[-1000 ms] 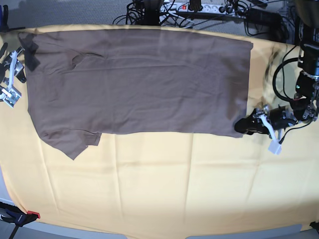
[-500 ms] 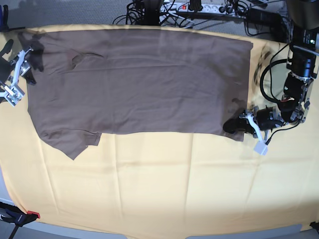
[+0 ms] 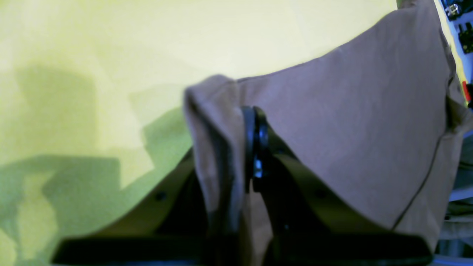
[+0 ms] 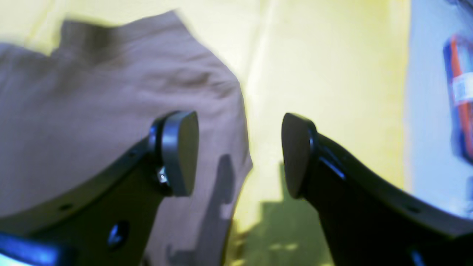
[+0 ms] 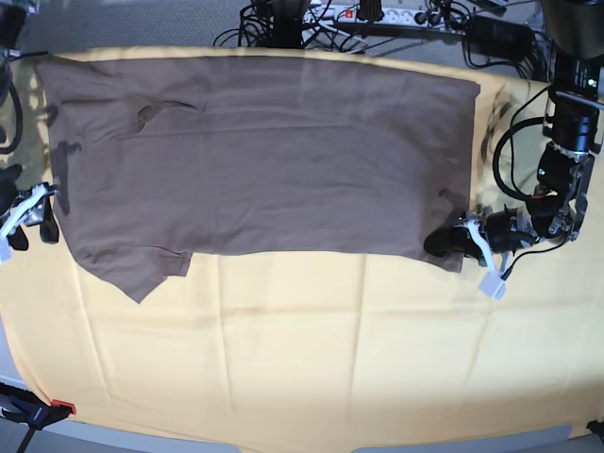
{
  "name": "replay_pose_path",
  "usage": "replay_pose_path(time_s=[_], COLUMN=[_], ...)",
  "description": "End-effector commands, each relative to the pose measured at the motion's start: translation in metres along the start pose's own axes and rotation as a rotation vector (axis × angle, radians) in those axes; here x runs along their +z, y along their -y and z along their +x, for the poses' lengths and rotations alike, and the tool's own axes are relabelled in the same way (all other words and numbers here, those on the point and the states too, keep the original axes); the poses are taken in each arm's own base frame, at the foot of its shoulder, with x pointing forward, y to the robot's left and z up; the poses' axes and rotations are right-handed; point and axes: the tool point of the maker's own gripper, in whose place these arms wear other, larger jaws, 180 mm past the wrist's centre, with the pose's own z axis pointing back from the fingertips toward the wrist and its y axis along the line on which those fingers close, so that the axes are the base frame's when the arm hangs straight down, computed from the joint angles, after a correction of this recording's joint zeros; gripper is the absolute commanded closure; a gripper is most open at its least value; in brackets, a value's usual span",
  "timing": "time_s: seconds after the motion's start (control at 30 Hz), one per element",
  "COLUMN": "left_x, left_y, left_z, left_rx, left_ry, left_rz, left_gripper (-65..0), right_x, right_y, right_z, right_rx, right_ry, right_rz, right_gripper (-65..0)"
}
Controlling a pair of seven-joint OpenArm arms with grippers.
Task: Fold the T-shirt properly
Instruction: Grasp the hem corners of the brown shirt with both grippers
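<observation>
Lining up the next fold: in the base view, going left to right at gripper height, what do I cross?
Right gripper → T-shirt → left gripper shut on the shirt's corner → bare yellow cloth at the far edge.

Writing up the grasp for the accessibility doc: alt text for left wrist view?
The left gripper is shut on a bunched corner of the taupe T-shirt, fabric pinched between its black fingers. Pale-yellow cloth lies beneath.

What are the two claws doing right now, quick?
Left gripper: closed, pinching a corner of the T-shirt.
Right gripper: open, holding nothing, poised at the shirt's edge.
</observation>
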Motion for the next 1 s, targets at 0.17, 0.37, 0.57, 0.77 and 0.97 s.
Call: replay_pose_path(time_s=[0.17,0.37,0.57,0.77,0.97], left_x=[0.006,0.002,0.002,0.002,0.002], left_y=[0.0,0.003,0.003,0.003,0.003], left_z=[0.018,0.017,0.017,0.017,0.019], left_rx=[-0.027,-0.023,-0.023,-0.023,-0.023], left_ry=[0.038,0.038,0.039,0.039,0.051], left_rz=[0.002,-0.007,-0.007,-0.007,-0.007], left_gripper=[0.0,0.0,0.0,0.0,0.0], right_x=[-0.039,-0.072,-0.089,-0.102,-0.11], right_y=[0.041,0.046,0.019,-0.021,-0.028], right_z=[0.019,0.01,-0.015,-0.024,-0.025], right_rx=[-0.286,-0.534,-0.607,-0.575,-0.504], right_ry=[0.061,0.04,-0.032,-0.115,-0.129], right_rz=[0.076,0.17,0.235,0.326,0.316], right_gripper=[-37.6,-37.6,-37.6,-37.5,-21.5])
